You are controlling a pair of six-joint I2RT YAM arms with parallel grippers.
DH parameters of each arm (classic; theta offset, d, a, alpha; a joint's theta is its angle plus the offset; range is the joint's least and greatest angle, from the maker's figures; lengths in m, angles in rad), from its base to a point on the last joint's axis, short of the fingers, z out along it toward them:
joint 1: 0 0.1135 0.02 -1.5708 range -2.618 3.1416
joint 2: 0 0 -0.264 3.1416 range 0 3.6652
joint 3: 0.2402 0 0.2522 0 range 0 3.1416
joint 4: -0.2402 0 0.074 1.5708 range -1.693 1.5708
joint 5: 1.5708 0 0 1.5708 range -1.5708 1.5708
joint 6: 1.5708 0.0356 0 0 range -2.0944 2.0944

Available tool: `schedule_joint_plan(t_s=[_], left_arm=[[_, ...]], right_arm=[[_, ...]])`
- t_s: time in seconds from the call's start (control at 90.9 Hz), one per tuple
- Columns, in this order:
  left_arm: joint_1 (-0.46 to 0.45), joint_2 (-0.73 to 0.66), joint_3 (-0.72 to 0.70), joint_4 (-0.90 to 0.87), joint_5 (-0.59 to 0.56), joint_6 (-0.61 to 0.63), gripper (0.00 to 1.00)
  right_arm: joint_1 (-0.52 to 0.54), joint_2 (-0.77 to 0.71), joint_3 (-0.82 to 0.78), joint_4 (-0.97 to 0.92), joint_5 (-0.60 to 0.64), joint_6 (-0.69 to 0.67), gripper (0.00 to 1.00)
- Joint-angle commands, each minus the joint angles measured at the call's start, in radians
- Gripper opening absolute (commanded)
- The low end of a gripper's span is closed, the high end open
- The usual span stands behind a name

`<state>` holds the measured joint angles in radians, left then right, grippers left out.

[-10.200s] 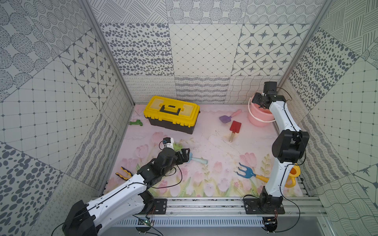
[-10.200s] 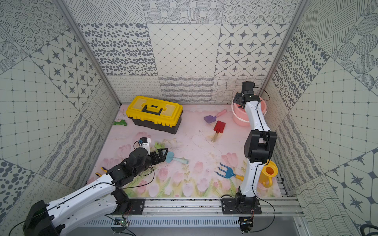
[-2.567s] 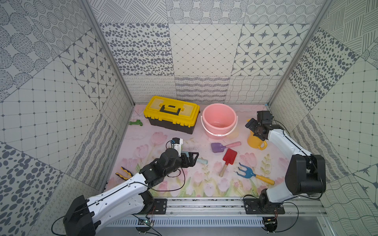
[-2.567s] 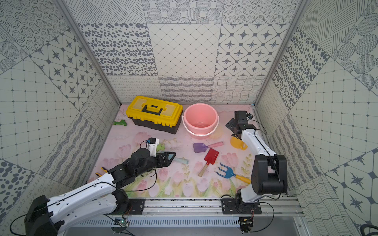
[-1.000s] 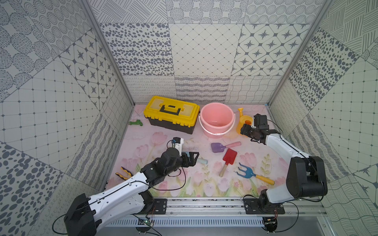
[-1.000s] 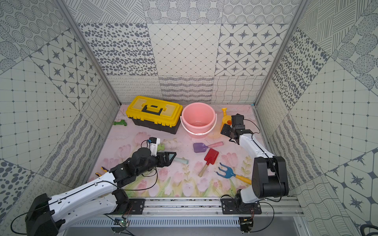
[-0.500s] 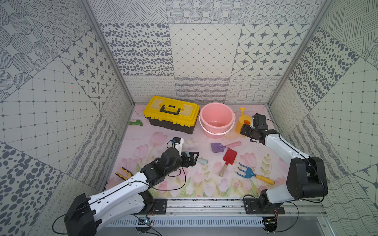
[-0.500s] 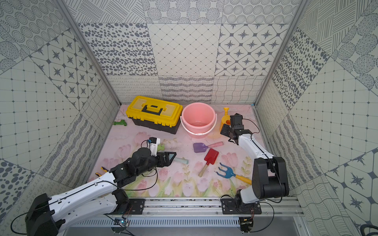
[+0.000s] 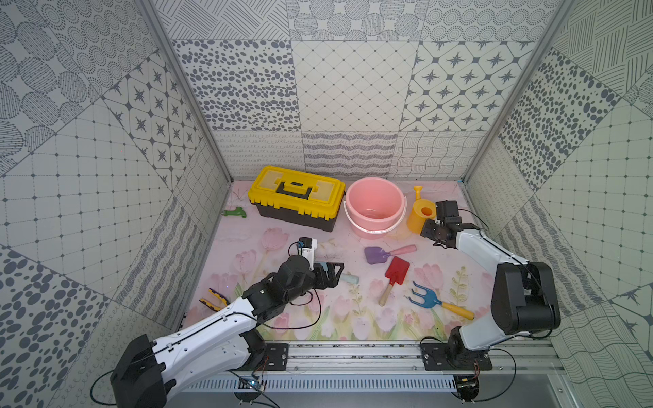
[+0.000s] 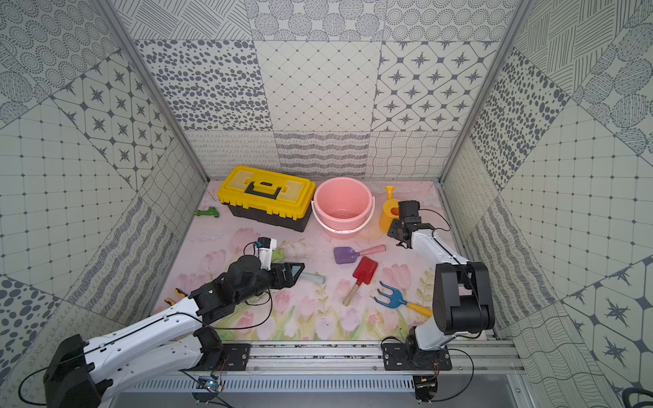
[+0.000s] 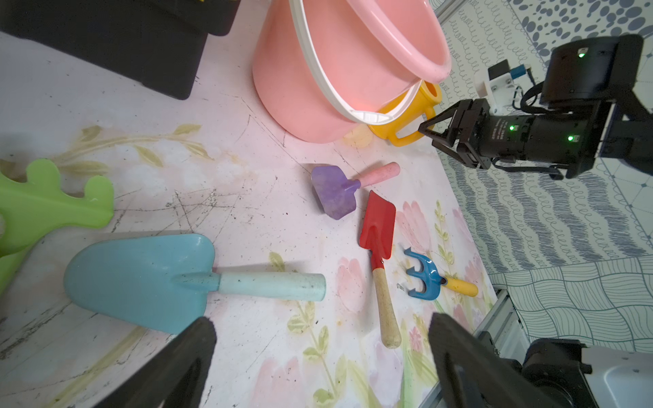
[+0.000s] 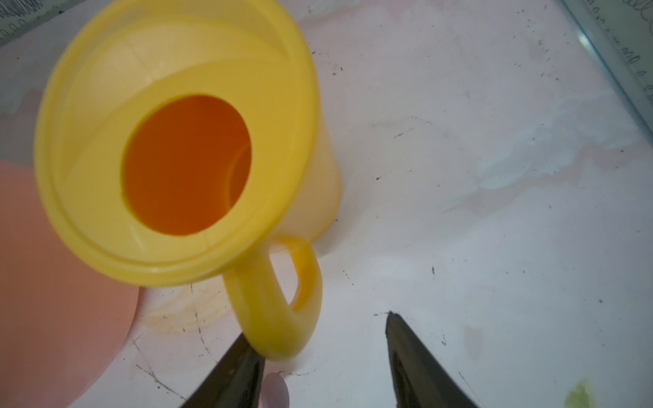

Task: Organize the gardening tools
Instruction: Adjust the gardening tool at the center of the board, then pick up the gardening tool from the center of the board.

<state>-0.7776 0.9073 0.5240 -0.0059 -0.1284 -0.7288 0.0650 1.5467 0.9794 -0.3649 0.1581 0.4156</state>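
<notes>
The right gripper (image 12: 319, 328) stood jaws apart, the handle of the yellow plastic watering can (image 12: 106, 183) close by one fingertip. Only in both top views did its spout (image 9: 418, 190) show, the can upright beside the pink plastic bucket (image 9: 374, 181). The left gripper (image 11: 319, 319) gaped over the light-blue trowel (image 11: 141, 279).

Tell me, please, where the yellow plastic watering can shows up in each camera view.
In a top view: the yellow plastic watering can stands at the back right, just right of the round pink plastic bucket.
In a top view: same spot, right of the bucket.
Left wrist: partly hidden behind the bucket, handle showing.
Right wrist: close up, upright, handle by the open right gripper.
Shared landmark: the pink bucket, beside it in all four.
</notes>
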Motion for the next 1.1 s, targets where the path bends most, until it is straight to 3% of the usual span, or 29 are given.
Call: schedule_joint_plan(t_s=[0.0, 0.231, 0.352, 0.583, 0.726, 1.09], left_arm=[[-0.002, -0.005, 0.014, 0.03, -0.004, 0.026, 0.99], [-0.003, 0.008, 0.021, 0.025, -0.003, 0.029, 0.99], [-0.003, 0.032, 0.031, 0.02, -0.005, 0.034, 1.0], [-0.003, 0.056, 0.038, 0.013, -0.009, 0.034, 1.0], [-0.003, 0.054, 0.037, 0.013, -0.013, 0.032, 1.0], [-0.003, 0.042, 0.032, 0.009, -0.027, 0.032, 1.0]], right_arm=[[0.0, -0.042, -0.002, 0.01, 0.001, 0.021, 0.59], [0.128, -0.176, -0.068, -0.013, -0.064, 0.047, 0.71], [0.236, -0.22, -0.11, -0.085, -0.057, 0.124, 0.71], [0.538, -0.306, -0.233, -0.169, 0.066, 0.326, 0.71], [0.655, -0.339, -0.306, -0.199, 0.114, 0.452, 0.71], [0.819, -0.221, -0.343, -0.146, 0.113, 0.615, 0.65]])
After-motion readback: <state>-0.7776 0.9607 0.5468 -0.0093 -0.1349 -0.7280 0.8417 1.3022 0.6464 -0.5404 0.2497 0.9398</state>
